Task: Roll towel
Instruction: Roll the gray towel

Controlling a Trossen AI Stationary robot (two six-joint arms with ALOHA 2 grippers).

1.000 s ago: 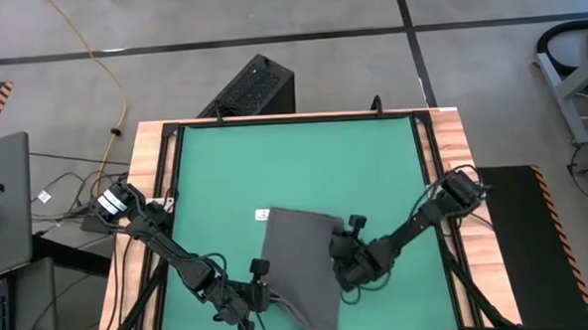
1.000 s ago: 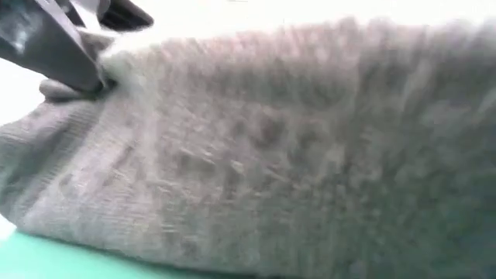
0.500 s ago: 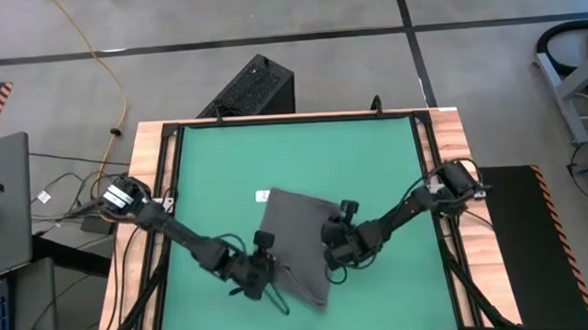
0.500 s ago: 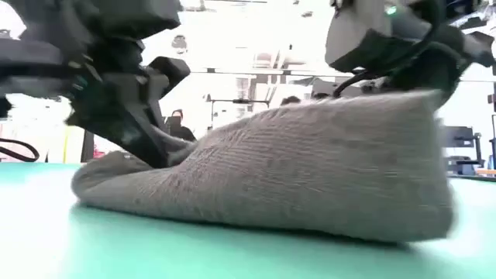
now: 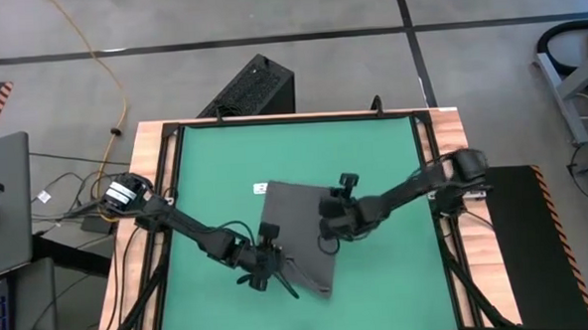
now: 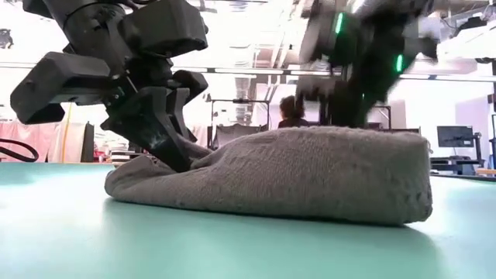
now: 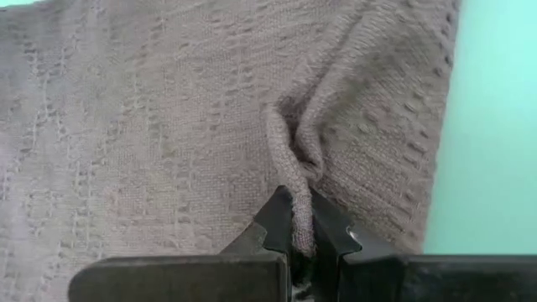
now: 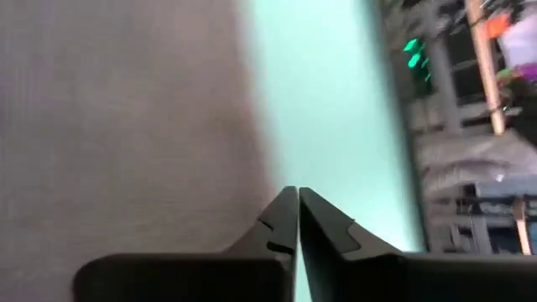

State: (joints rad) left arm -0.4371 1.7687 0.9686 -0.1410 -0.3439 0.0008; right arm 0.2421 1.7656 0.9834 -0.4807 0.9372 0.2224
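The dark grey towel (image 5: pixel 299 234) lies on the green table (image 5: pixel 214 159), bunched toward the near side, its white label (image 5: pixel 259 188) at the far left corner. In the low view it is a low heap (image 6: pixel 294 174). My left gripper (image 5: pixel 276 268) stands at its near left part, shut on a pucker of cloth. My right gripper (image 5: pixel 329 226) hovers over the towel's right part (image 8: pixel 117 126) near that edge, fingertips (image 8: pixel 295 220) almost together with nothing between them. My left gripper pinches a raised fold of the towel (image 7: pixel 294 180) between its two fingers, slanting down from the table's left side (image 6: pixel 167 151). The cloth puckers up into the tips; the rest of the towel lies on the table. My right gripper (image 6: pixel 349 108) stands blurred just over the towel's top; whether it touches, I cannot tell.
Bare green table lies to the far side (image 5: pixel 293 145) and on the left. Black rails (image 5: pixel 148 191) frame the table. A black box (image 5: pixel 253 87) sits on the floor beyond the far edge. A person (image 6: pixel 291 112) shows in the room behind.
Both grippers have gone toward the table's far edge, the left one also toward the right. The towel has slid with them away from the near edge. Its right part, held up half a second ago, now lies lower, and my right gripper has risen above it.
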